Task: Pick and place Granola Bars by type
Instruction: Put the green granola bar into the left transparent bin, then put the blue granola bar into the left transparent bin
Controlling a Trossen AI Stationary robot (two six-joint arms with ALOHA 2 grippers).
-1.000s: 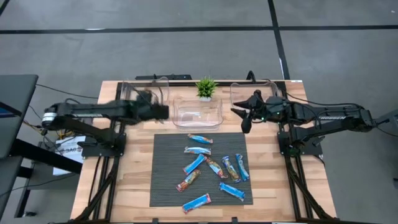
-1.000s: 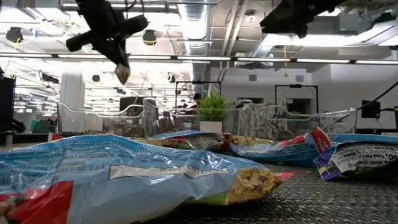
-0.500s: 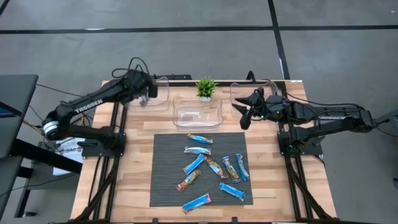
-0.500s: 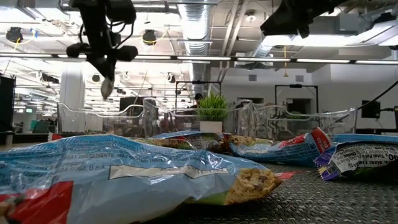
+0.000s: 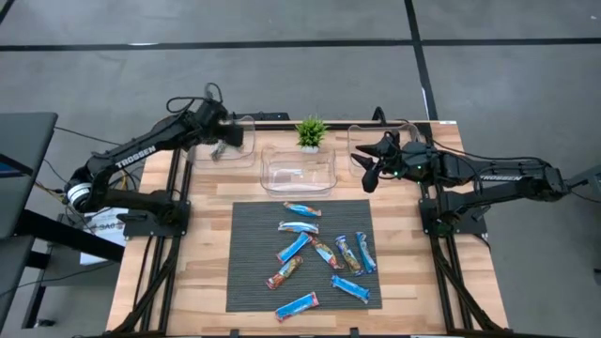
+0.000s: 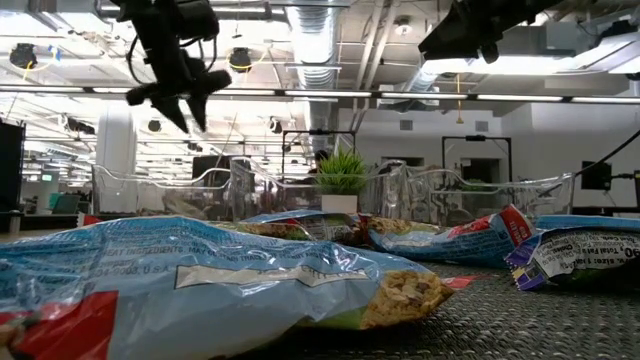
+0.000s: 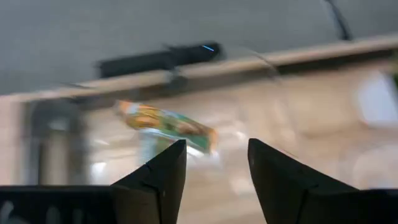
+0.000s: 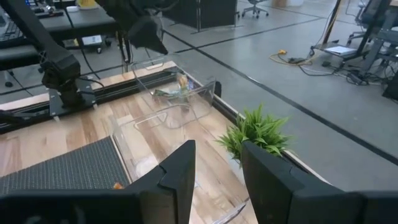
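Note:
Several granola bars (image 5: 319,249), mostly blue, lie flat on the dark mat (image 5: 246,282). My left gripper (image 6: 186,100) hangs open above the left clear bin (image 5: 225,150) at the table's far left. In the left wrist view a green-and-yellow bar (image 7: 166,123) shows just beyond its fingertips, blurred and clear of them, over the bin. The right wrist view shows that bar (image 8: 181,83) in the bin. My right gripper (image 5: 369,176) waits open and empty, raised by the right bin (image 5: 387,141).
A middle clear bin (image 5: 299,169) stands between the two outer bins, with a small potted plant (image 5: 311,132) behind it at the far edge. Bare wood lies on either side of the mat.
My left gripper has swung toward the table's far edge, from the near side of the left bin to over it, carrying a green-and-yellow bar. It then opened and let go, and the bar has dropped away from its fingers.

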